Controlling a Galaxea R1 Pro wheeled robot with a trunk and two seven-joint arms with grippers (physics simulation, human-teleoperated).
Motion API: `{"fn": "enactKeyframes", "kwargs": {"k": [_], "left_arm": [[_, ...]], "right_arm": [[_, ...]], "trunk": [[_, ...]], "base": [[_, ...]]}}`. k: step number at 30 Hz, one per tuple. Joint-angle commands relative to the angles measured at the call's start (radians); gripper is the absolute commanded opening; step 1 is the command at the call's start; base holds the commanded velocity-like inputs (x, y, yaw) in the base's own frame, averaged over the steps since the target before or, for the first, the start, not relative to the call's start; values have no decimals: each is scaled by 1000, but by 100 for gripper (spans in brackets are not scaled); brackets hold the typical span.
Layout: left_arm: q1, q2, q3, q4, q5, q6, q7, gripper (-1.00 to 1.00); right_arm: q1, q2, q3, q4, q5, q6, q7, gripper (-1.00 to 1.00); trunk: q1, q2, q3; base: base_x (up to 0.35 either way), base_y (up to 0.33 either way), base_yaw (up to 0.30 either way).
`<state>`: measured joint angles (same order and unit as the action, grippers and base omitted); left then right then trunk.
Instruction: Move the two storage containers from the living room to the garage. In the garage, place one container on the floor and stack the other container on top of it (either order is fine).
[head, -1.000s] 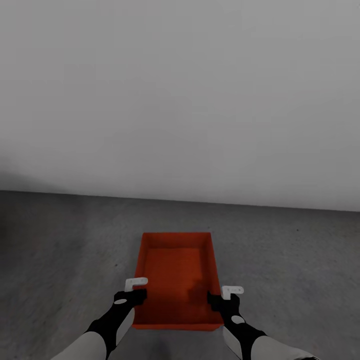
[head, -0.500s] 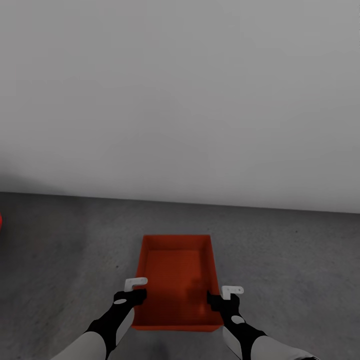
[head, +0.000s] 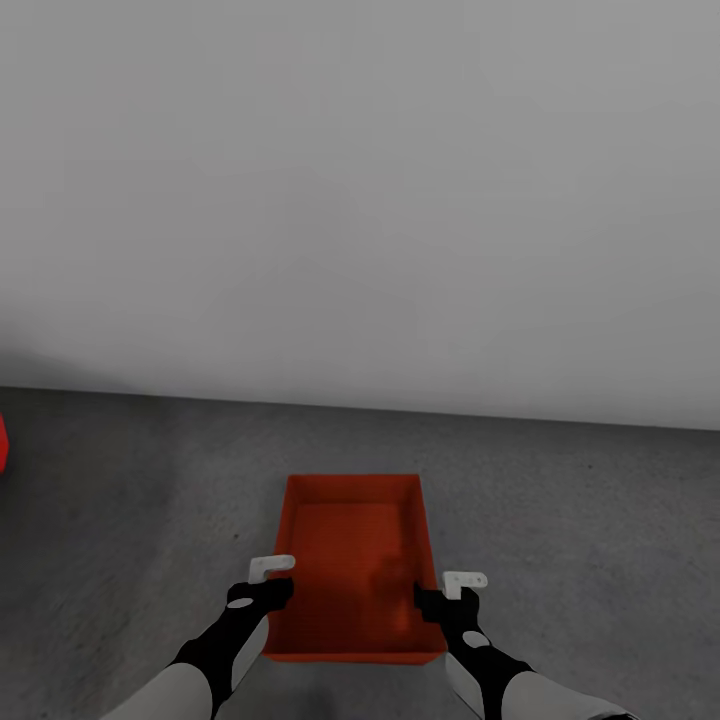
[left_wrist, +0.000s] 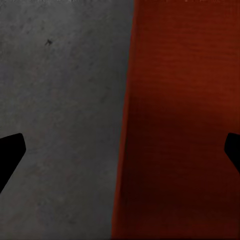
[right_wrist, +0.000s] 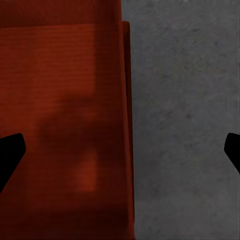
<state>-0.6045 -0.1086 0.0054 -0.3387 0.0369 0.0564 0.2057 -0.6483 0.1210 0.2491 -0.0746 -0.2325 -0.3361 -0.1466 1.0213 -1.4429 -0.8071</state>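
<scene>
Head view: my whole picture has slid since a second ago, so the camera moved; a red shape (head: 3, 443) now shows at the far edge, well left of the container.
Container (head: 352, 565): on the grey concrete floor (head: 580, 520) near the white wall (head: 360, 200), its far edge now a little nearer my hands.
Contents: nothing inside, just shadow.
Left hand (head: 268, 582): spread wide, straddling the container's left wall, clamping nothing.
Right hand (head: 447, 592): likewise spread over the right wall.
Meaning: I judge this the bottom container, set down; the second is still to fetch.

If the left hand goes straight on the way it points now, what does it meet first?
Probably the side wall of the storage container: the open left hand straddles it, with the concrete floor on its outer side. Depth is unclear.
</scene>
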Motion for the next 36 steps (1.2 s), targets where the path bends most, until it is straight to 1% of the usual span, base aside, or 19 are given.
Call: {"fn": "enactKeyframes", "kwargs": {"k": [1,36], "left_arm": [[0,0,0,-2,4,5,3,100],[0,1,2,1,4,7,3,100]], "right_arm": [[-1,0,9,1,-8,-3,-4,100],[0,0,9,1,-8,-3,-4,100]], "trunk": [[-4,7,3],[-138,252,112]], "base": [[0,0,0],[0,0,0]]}}
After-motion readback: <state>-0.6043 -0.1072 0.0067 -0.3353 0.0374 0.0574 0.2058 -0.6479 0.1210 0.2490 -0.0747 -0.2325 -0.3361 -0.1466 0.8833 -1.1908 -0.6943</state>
